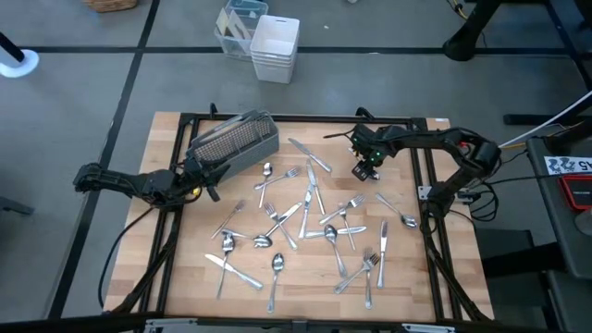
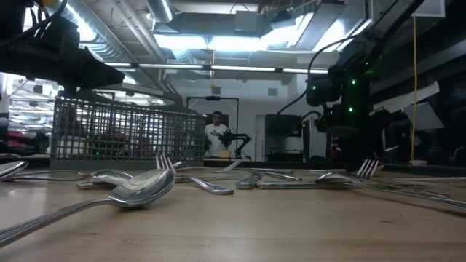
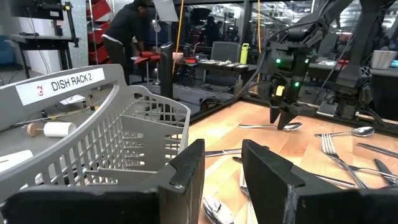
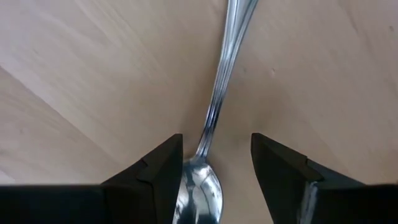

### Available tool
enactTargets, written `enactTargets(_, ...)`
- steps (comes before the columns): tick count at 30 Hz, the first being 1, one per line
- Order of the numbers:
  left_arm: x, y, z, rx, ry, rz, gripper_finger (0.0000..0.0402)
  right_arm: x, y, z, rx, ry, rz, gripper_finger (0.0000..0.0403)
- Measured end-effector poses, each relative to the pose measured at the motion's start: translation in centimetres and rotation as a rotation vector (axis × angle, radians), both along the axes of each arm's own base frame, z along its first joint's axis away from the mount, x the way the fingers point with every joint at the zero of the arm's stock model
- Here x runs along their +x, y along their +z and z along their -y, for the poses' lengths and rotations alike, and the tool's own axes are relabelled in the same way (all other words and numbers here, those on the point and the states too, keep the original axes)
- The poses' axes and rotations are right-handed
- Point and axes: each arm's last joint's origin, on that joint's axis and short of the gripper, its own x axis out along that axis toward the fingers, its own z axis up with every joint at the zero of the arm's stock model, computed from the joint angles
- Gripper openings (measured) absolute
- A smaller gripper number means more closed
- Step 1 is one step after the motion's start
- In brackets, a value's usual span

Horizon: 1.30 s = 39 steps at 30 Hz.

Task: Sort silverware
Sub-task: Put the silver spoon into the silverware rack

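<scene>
Silverware (image 1: 305, 222) lies scattered over the wooden table: forks, spoons and knives, flat and partly crossing. The grey mesh caddy (image 1: 236, 143) stands at the far left. My right gripper (image 1: 366, 172) points down, open, at the far right of the pile. Its fingers stand on either side of a spoon (image 4: 208, 124) where the handle meets the bowl, and show no touch. My left gripper (image 3: 222, 180) is level and open, close beside the caddy's (image 3: 112, 137) near end, with nothing between its fingers. My left gripper has one finger (image 3: 186, 174) right beside the caddy's corner (image 3: 177, 134); I cannot tell whether its outer side touches the wall. Nothing lies between the two fingers.
A black frame rail (image 1: 305, 118) runs along the table's edges. White and clear bins (image 1: 275, 46) stand on the floor beyond the far edge. A person (image 2: 215, 135) shows far back in the room. Bare wood (image 1: 185, 268) lies at the near left.
</scene>
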Motion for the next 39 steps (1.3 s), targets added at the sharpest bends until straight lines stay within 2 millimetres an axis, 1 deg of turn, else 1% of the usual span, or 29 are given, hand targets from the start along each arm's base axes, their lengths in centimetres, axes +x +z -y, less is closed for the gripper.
enactTargets(3,0.0,0.0,0.0,0.0,0.0,0.0,0.01,0.2,-0.4,0.1,0.001,0.001,-0.001,0.019)
enactTargets(6,0.0,0.0,0.0,0.0,0.0,0.0,0.01,0.3,-0.8,0.2,0.016,0.002,-0.011,0.017)
enactTargets(9,0.0,0.0,0.0,0.0,0.0,0.0,0.01,0.4,-0.9,0.2,0.027,0.003,-0.01,0.0133)
enactTargets(16,0.0,0.0,0.0,0.0,0.0,-0.001,0.01,0.4,-1.0,0.1,0.043,0.012,0.001,0.002)
enactTargets(18,0.0,0.0,0.0,0.0,0.0,-0.001,0.01,0.5,-0.9,0.1,0.046,0.032,0.0,0.0012)
enactTargets(22,0.0,0.0,0.0,0.0,0.0,-0.001,0.01,0.8,0.1,0.4,0.054,0.04,-0.041,0.0024)
enactTargets(24,0.0,0.0,0.0,0.0,0.0,-0.001,0.01,1.1,1.1,0.7,0.058,0.062,-0.062,0.0018)
enactTargets(26,0.0,0.0,0.0,0.0,0.0,-0.001,0.01,1.8,2.4,1.0,0.013,0.107,-0.071,0.0009)
enactTargets(29,0.0,0.0,0.0,0.0,-0.001,0.0,0.01,2.8,4.5,0.7,-0.06,0.198,-0.147,0.0011)
enactTargets(31,0.0,0.0,0.0,0.0,-0.001,0.0,0.01,3.9,6.2,0.4,-0.127,0.273,-0.167,0.0012)
enactTargets(35,0.0,0.0,0.0,-0.009,-0.001,0.007,0.01,6.3,9.7,-0.9,-0.282,0.459,-0.194,0.0007)
enactTargets(39,0.0,0.0,0.0,-0.023,-0.001,0.017,0.01,8.8,13.3,-2.7,-0.526,0.651,-0.24,0.0008)
